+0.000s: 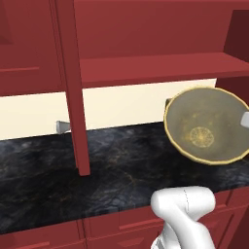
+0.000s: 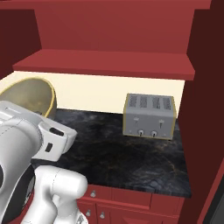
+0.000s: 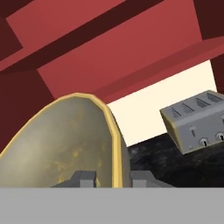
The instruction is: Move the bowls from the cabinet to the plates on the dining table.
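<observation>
My gripper [image 3: 113, 177] is shut on the rim of the olive-tan bowl [image 3: 65, 140], with one finger inside its golden wall and one outside. The bowl [image 1: 206, 124] hangs tilted on its side above the black stone counter [image 1: 116, 165], its opening facing the left base camera. In the right base view the bowl [image 2: 30, 96] shows behind my white hand. It is just below the cabinet's [image 1: 146, 68] lowest red shelf [image 2: 105, 63]. The plates and the dining table are out of view.
A grey four-slot toaster [image 2: 149, 116] stands on the counter against the cream wall, right of the bowl, also seen as the toaster [image 3: 197, 122]. A red cabinet door [image 1: 73, 87] stands open edge-on at the left, with a silver knob [image 1: 62, 127]. Red drawers run below the counter.
</observation>
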{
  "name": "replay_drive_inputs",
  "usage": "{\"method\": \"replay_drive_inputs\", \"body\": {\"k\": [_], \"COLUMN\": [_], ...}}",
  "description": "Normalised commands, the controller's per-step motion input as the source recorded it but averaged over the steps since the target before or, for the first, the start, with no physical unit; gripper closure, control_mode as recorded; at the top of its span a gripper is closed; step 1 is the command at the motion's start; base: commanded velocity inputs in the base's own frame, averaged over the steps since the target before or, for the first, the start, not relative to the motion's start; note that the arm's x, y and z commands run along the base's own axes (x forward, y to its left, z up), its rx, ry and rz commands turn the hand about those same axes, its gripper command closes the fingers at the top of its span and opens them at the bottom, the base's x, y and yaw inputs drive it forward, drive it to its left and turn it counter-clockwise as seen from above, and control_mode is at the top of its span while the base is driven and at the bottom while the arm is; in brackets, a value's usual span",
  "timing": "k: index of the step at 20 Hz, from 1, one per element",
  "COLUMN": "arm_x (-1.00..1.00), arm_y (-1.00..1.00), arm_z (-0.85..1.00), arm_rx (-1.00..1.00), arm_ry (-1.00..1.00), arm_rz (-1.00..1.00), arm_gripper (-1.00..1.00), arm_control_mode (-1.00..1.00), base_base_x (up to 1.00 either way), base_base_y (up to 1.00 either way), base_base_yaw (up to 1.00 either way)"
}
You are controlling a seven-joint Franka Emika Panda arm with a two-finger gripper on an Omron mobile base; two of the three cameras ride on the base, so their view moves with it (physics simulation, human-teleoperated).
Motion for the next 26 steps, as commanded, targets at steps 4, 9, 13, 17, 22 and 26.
{"method": "replay_drive_inputs", "body": {"k": [4, 9, 13, 17, 22, 26], "arm_x": [0.00, 0.00, 0.00, 0.00, 0.00, 0.00], "arm_y": [0.00, 0.00, 0.00, 0.00, 0.00, 0.00], "arm_z": [0.00, 0.00, 0.00, 0.00, 0.00, 0.00], "arm_rx": [0.00, 0.00, 0.00, 0.00, 0.00, 0.00], "arm_ry": [0.00, 0.00, 0.00, 0.00, 0.00, 0.00], "arm_rz": [0.00, 0.00, 0.00, 0.00, 0.00, 0.00], "arm_gripper": [1.00, 1.00, 1.00, 1.00, 1.00, 1.00], "arm_control_mode": [1.00, 1.00, 1.00, 1.00, 1.00, 1.00], "base_base_x": [-0.58, -0.67, -0.63, -0.41, -0.38, 0.00], "base_base_y": [-0.20, -0.25, -0.23, -0.07, -0.07, 0.00], "base_base_yaw": [0.00, 0.00, 0.00, 0.00, 0.00, 0.00]}}
